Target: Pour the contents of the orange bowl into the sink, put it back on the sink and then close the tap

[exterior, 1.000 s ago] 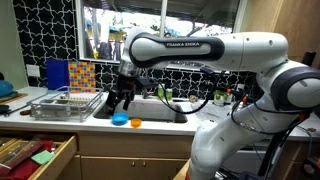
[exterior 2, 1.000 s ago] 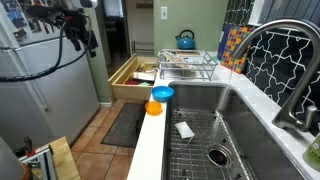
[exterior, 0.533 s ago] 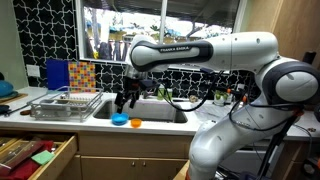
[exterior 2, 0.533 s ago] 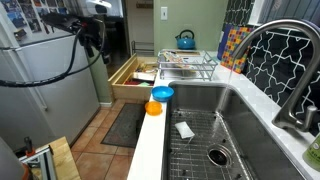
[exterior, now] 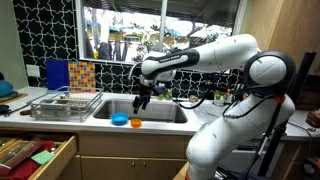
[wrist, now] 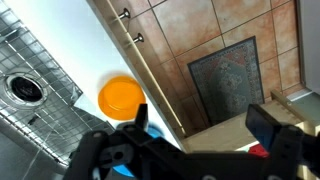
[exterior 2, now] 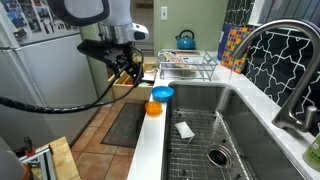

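Sitting mouth-up, orange bowl [exterior 2: 154, 108] beside sink [exterior 2: 200, 100]

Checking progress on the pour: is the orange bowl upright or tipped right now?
Upright. The orange bowl sits flat on the counter edge beside the sink, apart from the gripper.

You have a tiny, shallow, round bright-orange plastic bowl [exterior 2: 154, 108] sitting upright on the front rim of the rectangular stainless-steel sink [exterior 2: 250, 112]. Your tall, curved silver gooseneck tap [exterior 2: 283, 25] arches over the basin.
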You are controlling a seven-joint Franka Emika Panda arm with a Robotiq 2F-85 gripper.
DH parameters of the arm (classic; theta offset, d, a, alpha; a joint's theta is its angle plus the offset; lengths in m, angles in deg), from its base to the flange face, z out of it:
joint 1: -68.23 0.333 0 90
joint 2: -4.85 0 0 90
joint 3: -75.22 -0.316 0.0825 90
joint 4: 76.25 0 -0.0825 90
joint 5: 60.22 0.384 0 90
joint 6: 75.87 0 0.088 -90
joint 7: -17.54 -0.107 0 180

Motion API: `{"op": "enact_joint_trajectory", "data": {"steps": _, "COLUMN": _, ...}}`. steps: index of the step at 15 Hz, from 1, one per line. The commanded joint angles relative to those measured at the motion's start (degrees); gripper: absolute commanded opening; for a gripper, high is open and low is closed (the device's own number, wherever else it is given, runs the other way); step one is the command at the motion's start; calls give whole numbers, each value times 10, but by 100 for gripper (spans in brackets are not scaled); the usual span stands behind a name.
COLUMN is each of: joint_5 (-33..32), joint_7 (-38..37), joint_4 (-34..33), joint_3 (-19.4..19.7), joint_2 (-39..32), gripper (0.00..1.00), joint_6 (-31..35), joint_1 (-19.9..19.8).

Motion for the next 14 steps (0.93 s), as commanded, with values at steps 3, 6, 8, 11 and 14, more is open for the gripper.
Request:
{"op": "enact_joint_trajectory", "data": {"steps": 3, "joint_5": -19, "joint_7": 13, "joint_4": 17, "joint_3": 13, "joint_2": -10, "gripper": 100, "joint_6": 41, "joint_1": -22}}
{"op": "enact_joint_trajectory", "data": {"steps": 6, "joint_5": -20, "joint_7": 13, "joint_4": 21, "joint_3": 13, "joint_2": -14, "gripper": 100, "joint_6": 51, "joint_1": -26}}
{"op": "enact_joint_trajectory", "data": {"steps": 8, "joint_5": -36, "joint_7": -1, "joint_4": 18, "joint_3": 8, "joint_2": -32, "gripper": 100, "joint_6": 73, "joint_1": -38}}
{"op": "enact_joint_trajectory", "data": {"steps": 11, "joint_5": -46, "joint_7": -14, "joint_4": 10, "joint_3": 12, "joint_2": -86, "gripper": 100, "joint_6": 120, "joint_1": -51}}
{"op": "enact_joint_trajectory", "data": {"steps": 14, "joint_5": -56, "joint_7": -24, "joint_4": -3, "joint_3": 9, "joint_2": -139, "gripper": 100, "joint_6": 142, "joint_1": -63}}
